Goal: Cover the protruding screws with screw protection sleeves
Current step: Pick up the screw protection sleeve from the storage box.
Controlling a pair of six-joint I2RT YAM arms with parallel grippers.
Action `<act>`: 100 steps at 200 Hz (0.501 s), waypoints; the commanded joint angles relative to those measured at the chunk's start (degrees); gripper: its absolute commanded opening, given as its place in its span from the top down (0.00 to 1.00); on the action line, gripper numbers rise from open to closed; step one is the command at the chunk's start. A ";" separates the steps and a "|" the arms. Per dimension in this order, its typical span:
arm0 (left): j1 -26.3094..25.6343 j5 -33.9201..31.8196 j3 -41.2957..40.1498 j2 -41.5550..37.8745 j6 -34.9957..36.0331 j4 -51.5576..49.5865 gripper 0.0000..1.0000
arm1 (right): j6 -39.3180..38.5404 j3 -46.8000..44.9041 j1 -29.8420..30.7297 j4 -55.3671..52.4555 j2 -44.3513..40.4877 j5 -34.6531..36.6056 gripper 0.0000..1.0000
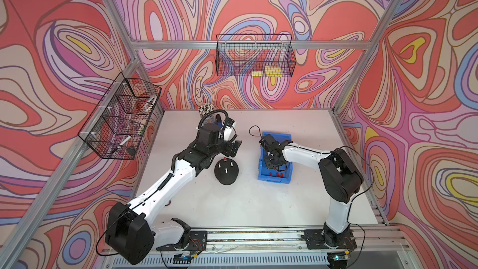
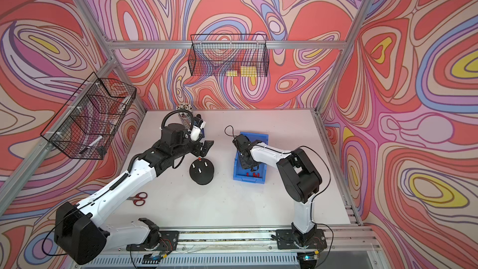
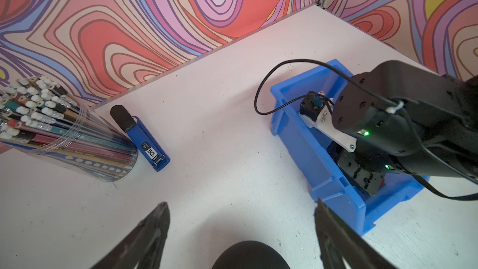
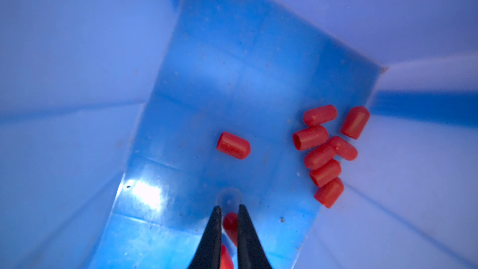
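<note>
**A:** Where were the protruding screws (image 1: pixel 226 171)?

**B:** They stood upright on the black dome base (image 1: pixel 227 178), a little left of centre in both top views. The stud at the dome's upper edge wore a fitted sleeve (image 1: pixel 225 160). The other three stood bare.

**A:** And the screw protection sleeves (image 4: pixel 323 151)?

**B:** They lay loose in the blue bin (image 1: pixel 274 178), just right of the dome. The right wrist view showed a cluster at the right of the frame and a lone sleeve (image 4: pixel 233 145) near the middle.

**A:** What were the arms doing?

**B:** The right gripper (image 4: pixel 229 209) was down inside the bin, at bottom centre of its own view. Its fingers were slightly open around a sleeve (image 4: pixel 231 225). The left gripper (image 3: pixel 240 210) hung above the dome's upper edge, its fingers spread wide and holding nothing.

**A:** Was any writing legible?

**B:** Only on the blue case with a black cap (image 3: pixel 144 141), at lower left of the left wrist view beside the clear cup of pencils (image 3: pixel 51 130). Its label read "50". The smaller word below it and the print on the pencils were too small to read.
</note>
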 commanded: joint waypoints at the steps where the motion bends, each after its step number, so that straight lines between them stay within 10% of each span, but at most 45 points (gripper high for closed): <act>1: 0.06 -0.45 0.52 0.15 -0.06 -0.99 0.13 | -0.52 1.02 -0.30 -0.76 1.19 0.89 0.85; 100: 0.06 -0.44 0.61 0.15 -0.17 -1.08 0.13 | -0.47 0.99 -0.31 -1.01 1.56 0.95 0.89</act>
